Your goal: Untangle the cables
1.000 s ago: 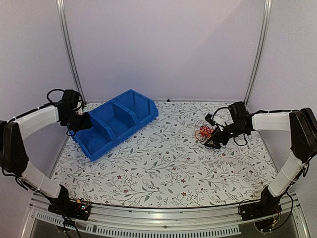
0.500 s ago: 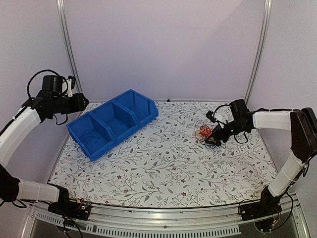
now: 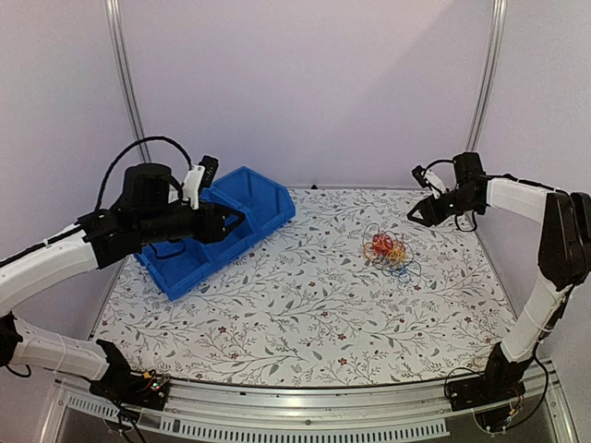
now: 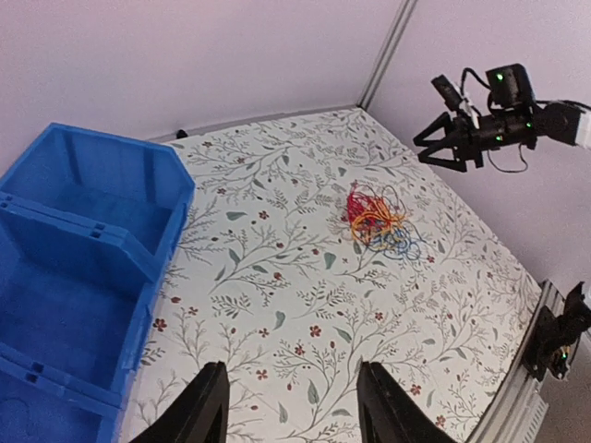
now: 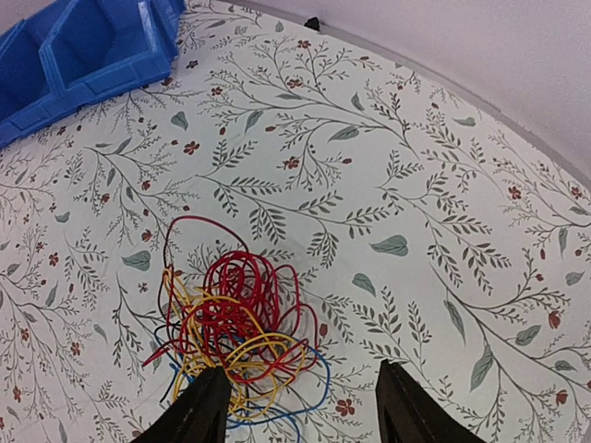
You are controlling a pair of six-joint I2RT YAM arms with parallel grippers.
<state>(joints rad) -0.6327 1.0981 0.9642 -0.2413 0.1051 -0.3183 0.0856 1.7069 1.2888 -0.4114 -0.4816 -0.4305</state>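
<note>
The cables [image 3: 389, 249] are one tangled heap of red, orange-yellow, blue and dark wires lying on the floral table right of centre. They also show in the left wrist view [image 4: 379, 218] and the right wrist view [image 5: 238, 323]. My right gripper [image 3: 416, 214] hangs open and empty above and behind the heap, not touching it; in its own view [image 5: 300, 380] the heap lies beyond the left finger's tip. My left gripper [image 3: 236, 222] is open and empty in the air over the blue bin [image 3: 266, 187], far left of the cables; its own view [image 4: 290, 371] shows bare table between its fingers.
The blue bin with three compartments stands at the back left, seen also in the left wrist view [image 4: 109, 236] and the right wrist view [image 5: 109, 76]. Metal frame posts [image 3: 480, 101] rise at the back corners. The table's metal front rail [image 3: 305, 411] runs along the near edge.
My right gripper has moved away from the cables, risen and drawn back to the right rear. My left arm has swung from left of the bin to above it, pointing towards the table's middle.
</note>
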